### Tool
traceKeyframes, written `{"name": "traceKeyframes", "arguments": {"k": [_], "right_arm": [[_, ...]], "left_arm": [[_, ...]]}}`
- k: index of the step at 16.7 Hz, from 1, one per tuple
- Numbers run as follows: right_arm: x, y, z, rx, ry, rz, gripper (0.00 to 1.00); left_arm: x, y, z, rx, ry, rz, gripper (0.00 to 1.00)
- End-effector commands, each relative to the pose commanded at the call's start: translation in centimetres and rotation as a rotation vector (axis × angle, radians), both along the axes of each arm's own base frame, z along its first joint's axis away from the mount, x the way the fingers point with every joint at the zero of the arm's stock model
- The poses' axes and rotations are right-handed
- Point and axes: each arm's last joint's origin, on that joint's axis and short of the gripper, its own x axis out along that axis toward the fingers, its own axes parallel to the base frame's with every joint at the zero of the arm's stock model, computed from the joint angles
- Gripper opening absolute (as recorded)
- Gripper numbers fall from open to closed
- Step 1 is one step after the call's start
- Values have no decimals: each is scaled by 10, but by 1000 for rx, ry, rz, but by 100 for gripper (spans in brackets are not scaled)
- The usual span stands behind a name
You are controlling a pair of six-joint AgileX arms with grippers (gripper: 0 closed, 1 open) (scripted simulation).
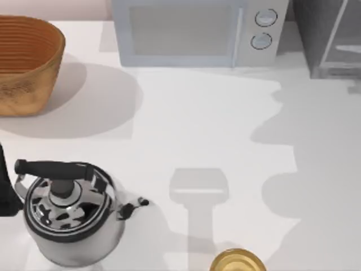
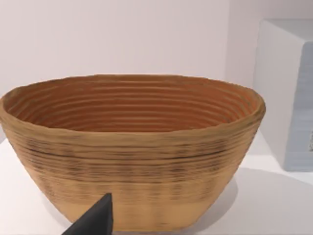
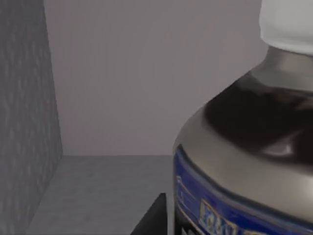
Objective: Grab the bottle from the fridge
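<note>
The fridge point(image 1: 330, 39) stands at the table's back right, a dark grey cabinet with a pale glassy door panel. In the right wrist view I look into its grey interior point(image 3: 29, 122). The bottle point(image 3: 254, 147) stands there very close, upright on the fridge floor, with a white cap, a greyish shoulder and a blue label band. A dark tip of my right gripper point(image 3: 152, 219) sits right beside the bottle's label band. My left arm point(image 1: 4, 189) is parked at the table's left edge, and a dark tip of my left gripper point(image 2: 95, 219) points at the basket.
A woven basket point(image 1: 25, 62) sits at the back left, and a light grey microwave point(image 1: 197, 31) with two dials at the back centre. A steel kettle point(image 1: 67, 217) stands at the front left. A round golden-yellow object point(image 1: 238, 261) lies at the front edge.
</note>
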Motion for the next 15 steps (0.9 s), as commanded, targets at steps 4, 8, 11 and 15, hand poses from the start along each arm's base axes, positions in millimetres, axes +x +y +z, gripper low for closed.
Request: {"name": "traceKeyframes", "arguments": {"k": [4, 8, 11, 15], "right_arm": [[-19, 13, 19, -7, 2, 1, 0], [-66, 37, 51, -16, -5, -1, 0], [-119, 56, 66, -17, -14, -3, 0], [-191, 77, 55, -12, -26, -3, 0]], "left_arm": [[0, 0, 0, 0, 0, 0, 100], [0, 0, 0, 0, 0, 0, 100], [0, 0, 0, 0, 0, 0, 100], [0, 0, 0, 0, 0, 0, 100]]}}
